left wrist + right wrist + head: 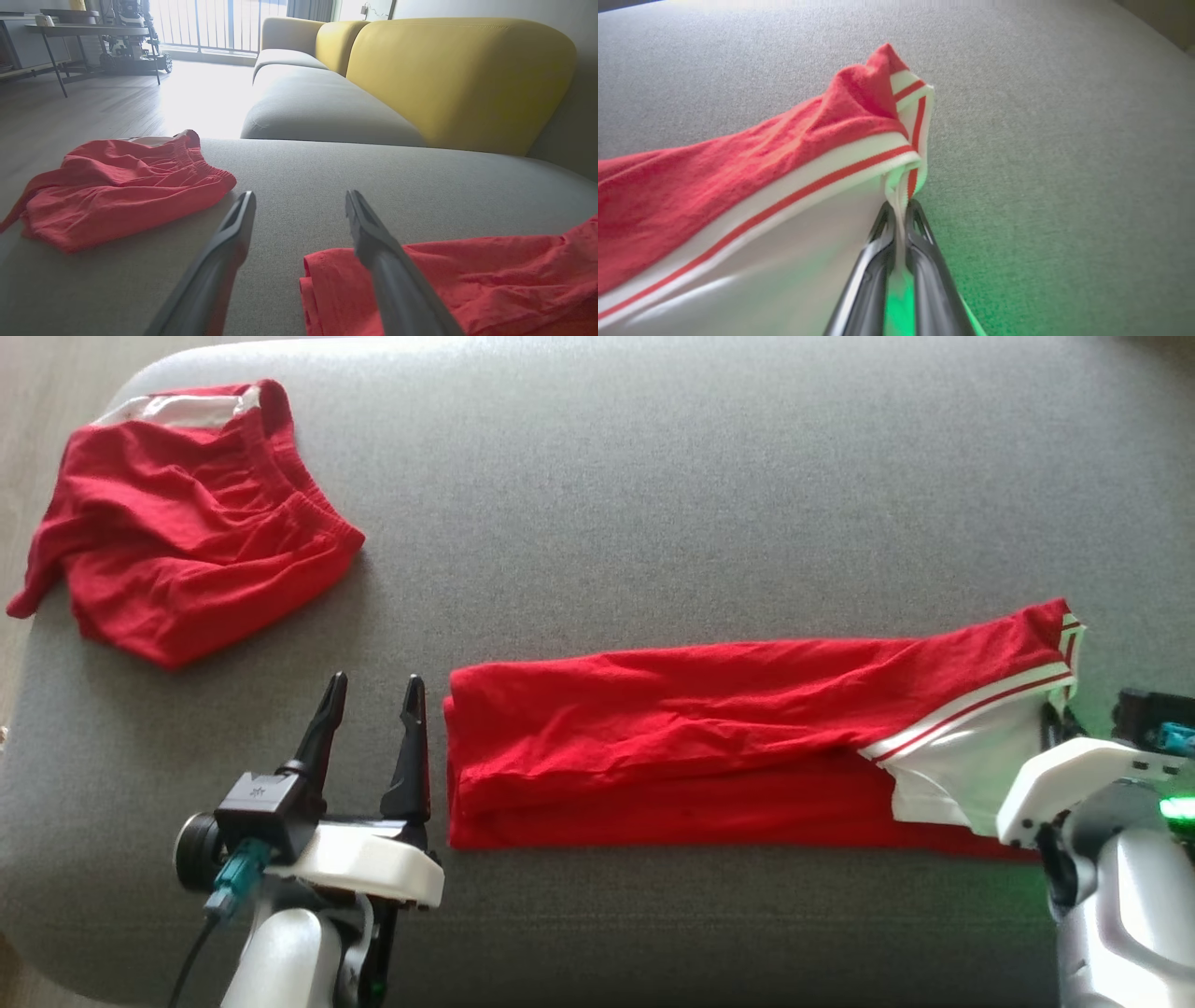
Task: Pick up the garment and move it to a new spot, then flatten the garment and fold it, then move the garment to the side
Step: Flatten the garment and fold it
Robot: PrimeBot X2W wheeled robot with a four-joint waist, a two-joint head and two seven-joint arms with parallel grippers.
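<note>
Garment (pixel 700 737), red with a white striped hem, lies folded into a long band across the grey sofa seat (pixel 653 476). The right tool (pixel 899 207) is pinched closed on the hem at its right end. The left tool (pixel 373 686) stands wide open and empty, just beside its left end. Crumpled red cloth (pixel 187 523) lies well apart.

A: Entry one: type of place?

B: Home, living room.

A: Evidence, itemised?

B: One long sofa (pixel 317 102) with grey seat cushions and yellow backrests (pixel 462 79). Pale wood-plank floor (pixel 93 112). Tall bright window (pixel 210 23) with upright bars. Dark slim-legged table (pixel 88 30) at the far side, with a wheeled machine (pixel 135 58) behind it.

A: Anything domestic on the seat?

B: Two red garments (pixel 700 737), household clothing, laid out on the grey upholstery.
</note>
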